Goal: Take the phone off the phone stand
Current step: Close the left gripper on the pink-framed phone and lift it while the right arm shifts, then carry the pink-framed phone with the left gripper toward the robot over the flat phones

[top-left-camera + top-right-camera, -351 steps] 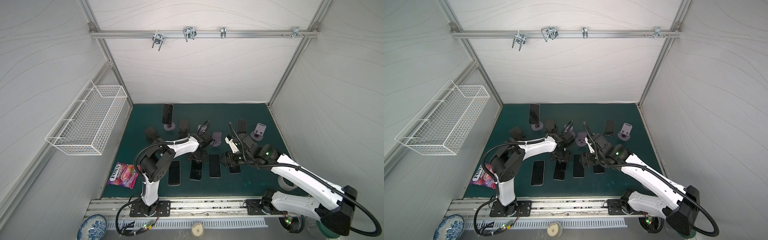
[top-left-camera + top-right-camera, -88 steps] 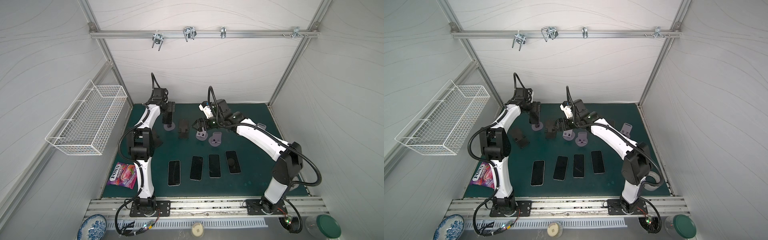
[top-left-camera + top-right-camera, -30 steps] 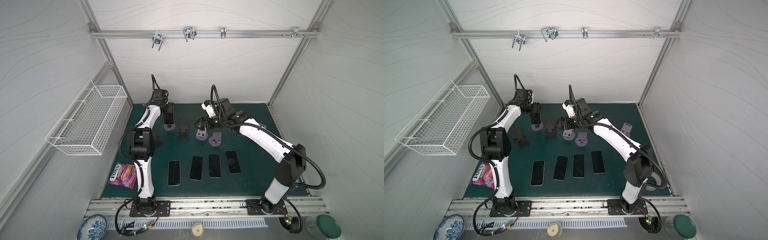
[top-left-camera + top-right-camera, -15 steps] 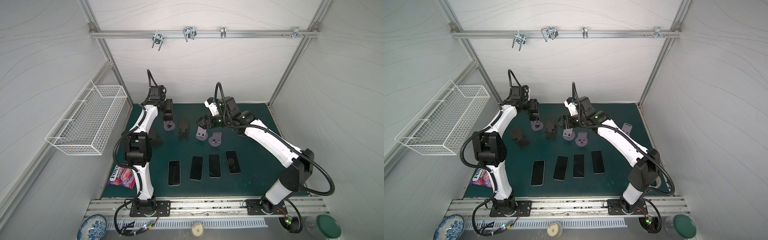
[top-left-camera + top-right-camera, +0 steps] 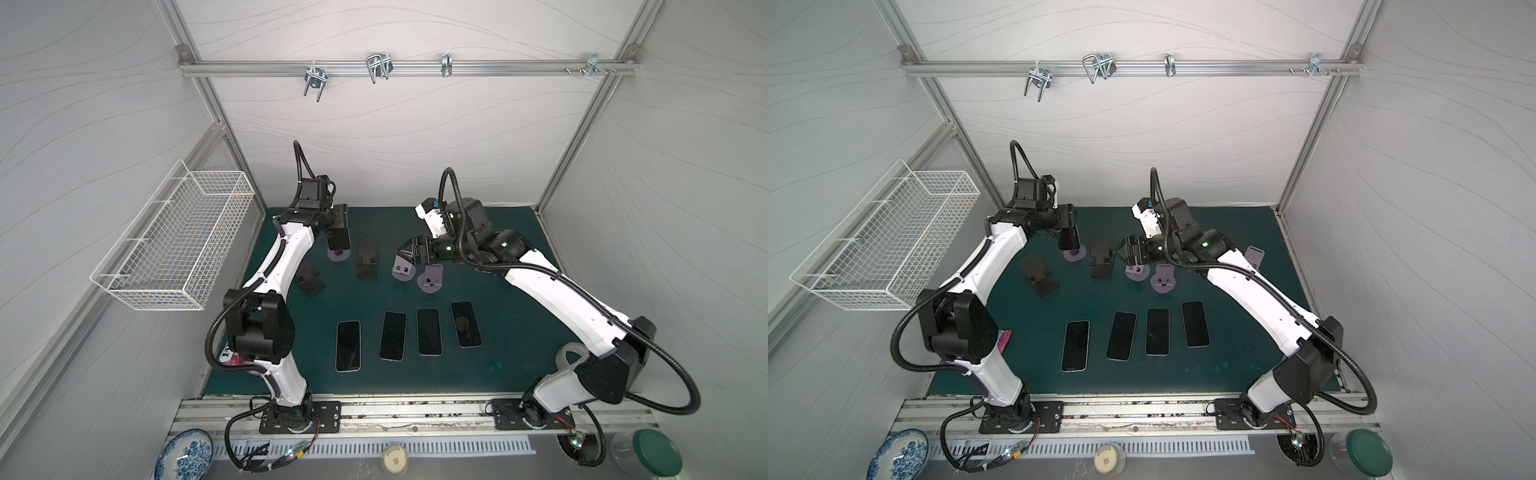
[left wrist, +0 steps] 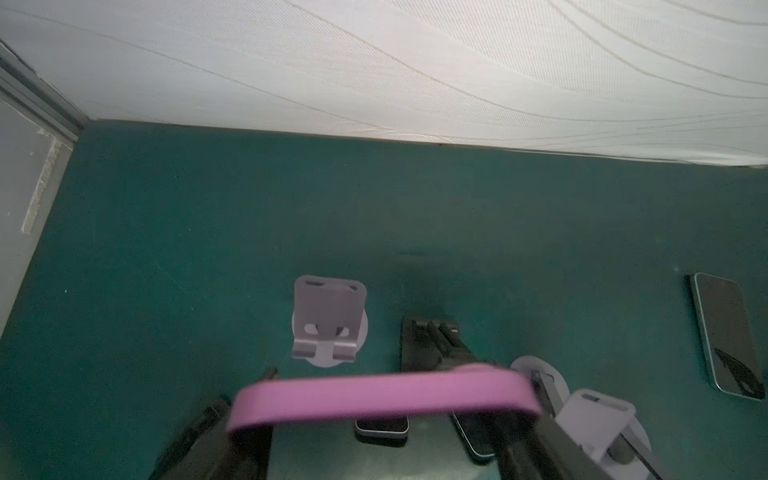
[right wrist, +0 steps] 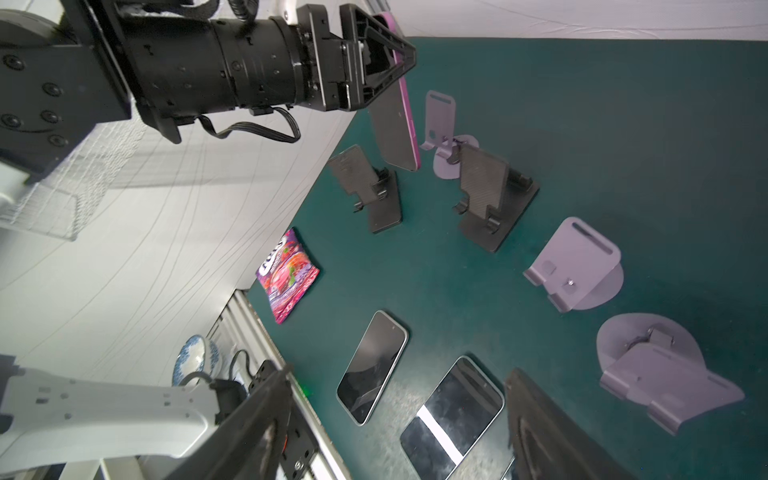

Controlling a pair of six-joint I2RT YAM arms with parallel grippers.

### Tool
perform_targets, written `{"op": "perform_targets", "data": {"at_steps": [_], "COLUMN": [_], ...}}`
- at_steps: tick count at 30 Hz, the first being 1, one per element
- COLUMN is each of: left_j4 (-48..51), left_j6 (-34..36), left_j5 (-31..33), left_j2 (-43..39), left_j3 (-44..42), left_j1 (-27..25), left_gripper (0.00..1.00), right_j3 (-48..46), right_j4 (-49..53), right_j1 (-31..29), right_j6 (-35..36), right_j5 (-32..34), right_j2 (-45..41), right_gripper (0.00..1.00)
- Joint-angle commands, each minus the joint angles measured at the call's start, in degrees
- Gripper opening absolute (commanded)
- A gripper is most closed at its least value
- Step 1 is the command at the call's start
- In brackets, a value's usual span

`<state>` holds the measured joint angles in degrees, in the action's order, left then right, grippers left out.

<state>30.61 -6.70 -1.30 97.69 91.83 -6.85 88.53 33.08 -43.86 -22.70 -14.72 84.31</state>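
- The left gripper (image 7: 397,43), out at the far left of the green mat (image 5: 498,374), was clamped on the top end of the phone (image 7: 397,124), a dark one with a pink edge.
- The phone hung upright from those fingers. Its lower end was off the ledge of the lilac phone stand (image 6: 330,322), just above and beside it.
- That stand stood empty on its round base, close to the back wall.
- The right gripper (image 5: 409,254) hovered over the far middle of the mat, above another lilac stand (image 5: 402,269). Its fingers were apart with nothing between them.
- A third lilac stand (image 5: 431,279) sat just beside that one, on the near right of it.
- Two black stands (image 5: 368,258) stood between the arms, both empty.
- Four phones (image 5: 392,341) lay flat in a row on the near half of the mat.
- A snack packet (image 7: 286,276) lay at the mat's left edge.
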Motion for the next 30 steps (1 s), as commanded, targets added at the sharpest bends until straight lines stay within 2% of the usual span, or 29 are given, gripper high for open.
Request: {"op": "perform_targets", "data": {"at_steps": [1,6,15,30], "left_j4": [-1.09,-1.17,-1.18,-0.03], "left_j6": [-1.61,-3.5,-5.25,-6.49], "left_j5": [1.16,2.0,0.83,-1.93], "left_j2": [-5.06,-10.69,-17.77,-22.07], "left_j3": [-1.1,-6.74,-15.55,-22.64], "left_j1": [-1.71,-3.75,-4.75,-4.93], "left_gripper": [0.6,0.6,0.6,0.6], "right_j3": [-2.31,-4.21,-3.56,-4.02], "right_j4": [1.34,-0.13,1.25,1.76], "right_j1": [-1.84,-3.47,-7.87,-10.87], "right_j6": [-1.51,-5.28,-5.67,-6.12], "right_j5": [2.13,2.62,5.55,7.69], "right_j2": [-4.31,-6.44,-6.9,-5.67], "right_gripper": [0.81,0.79,0.79,0.79]}}
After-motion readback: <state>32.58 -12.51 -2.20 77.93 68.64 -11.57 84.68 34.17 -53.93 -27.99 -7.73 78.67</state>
